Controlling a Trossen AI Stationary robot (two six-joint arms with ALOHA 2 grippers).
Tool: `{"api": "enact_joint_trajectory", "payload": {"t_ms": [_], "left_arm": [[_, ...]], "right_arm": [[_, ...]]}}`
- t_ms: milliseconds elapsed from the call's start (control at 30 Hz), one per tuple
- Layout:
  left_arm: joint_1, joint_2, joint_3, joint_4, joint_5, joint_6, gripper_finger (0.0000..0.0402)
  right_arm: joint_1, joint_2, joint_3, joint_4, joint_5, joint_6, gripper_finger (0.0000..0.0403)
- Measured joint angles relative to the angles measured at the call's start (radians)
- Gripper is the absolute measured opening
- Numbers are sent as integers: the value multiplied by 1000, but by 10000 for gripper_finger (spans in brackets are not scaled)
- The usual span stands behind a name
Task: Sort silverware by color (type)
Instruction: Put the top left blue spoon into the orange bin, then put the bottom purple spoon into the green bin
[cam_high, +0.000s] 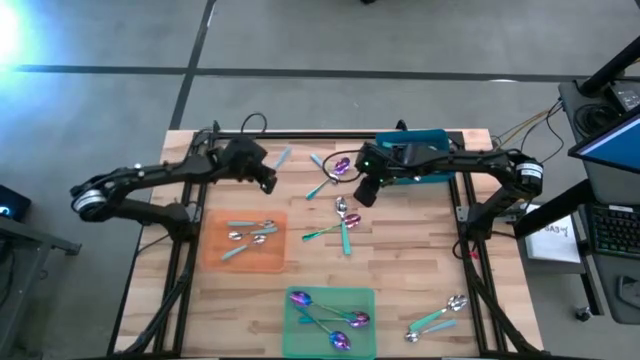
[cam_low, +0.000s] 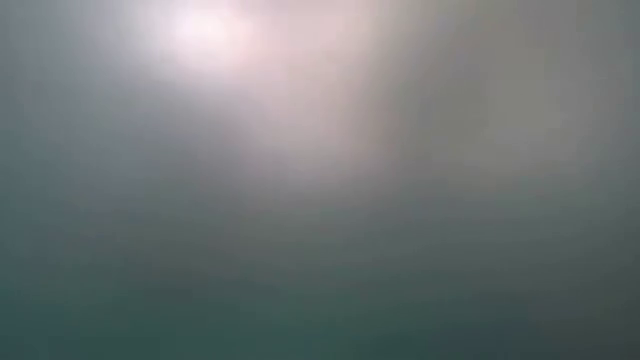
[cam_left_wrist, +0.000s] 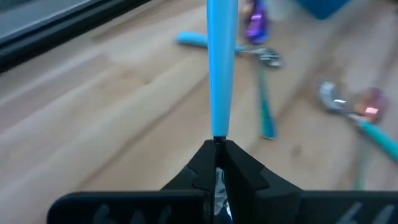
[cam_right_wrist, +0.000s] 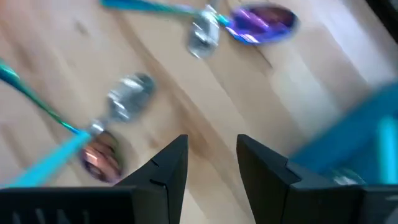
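Observation:
My left gripper (cam_high: 264, 176) is over the table's far left part, shut on a utensil with a pale blue handle (cam_high: 283, 157). My right gripper (cam_high: 366, 192) hovers open near the table's far middle, in front of the teal bin (cam_high: 432, 140). Below it lie loose spoons: a silver head (cam_right_wrist: 129, 93), a purple head (cam_right_wrist: 261, 20) and a teal handle (cam_right_wrist: 37, 99). Silver-headed spoons (cam_high: 250, 233) lie on the orange mat (cam_high: 215, 255). Purple-headed spoons (cam_high: 335, 320) lie on the green mat (cam_high: 300, 345). The low view shows only haze. My left gripper pinches the utensil between its two shut fingers (cam_left_wrist: 239, 165), at the end of the pale blue handle (cam_left_wrist: 219, 127) where a bit of shiny metal (cam_left_wrist: 217, 186) shows between them. The handle sticks up out of the fingertips, across the fingers, toward the table's far edge.
Two more spoons (cam_high: 440, 316) lie near the table's near right corner. Others lie crossed in the middle (cam_high: 342, 222) and near the far edge (cam_high: 330, 170). The table frame's black rails (cam_high: 190, 250) run along both sides. Bare wood shows between the mats and the right rail.

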Motion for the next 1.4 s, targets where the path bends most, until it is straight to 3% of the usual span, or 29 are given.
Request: {"api": "enact_joint_trajectory", "payload": {"t_ms": [167, 367, 467, 700, 867, 1133, 1300, 1400], "left_arm": [[-151, -117, -75, 110, 12, -79, 0], [-380, -232, -100, 82, 71, -200, 0], [-495, -281, -77, -37, 94, -253, 0], [-666, -331, 4, -515, 66, -406, 1], [-693, -325, 8, -598, 61, -469, 29], [-693, -307, 1, -599, 61, -415, 100], [-692, -296, 27, -559, 28, -371, 131], [-692, -291, 48, -528, -10, -344, 137]], "right_arm": [[2, 0, -22, 132, -65, -1, 127], [2, 0, -42, 211, -113, -14, 127], [2, 0, -48, 214, -113, -24, 127], [30, 1, -67, 198, -161, -115, 127], [83, 1, -69, 198, -264, -172, 127], [155, 1, -69, 232, -262, -265, 127], [145, 1, -69, 340, -113, -306, 127], [114, 1, -69, 366, -96, -389, 127]]}}
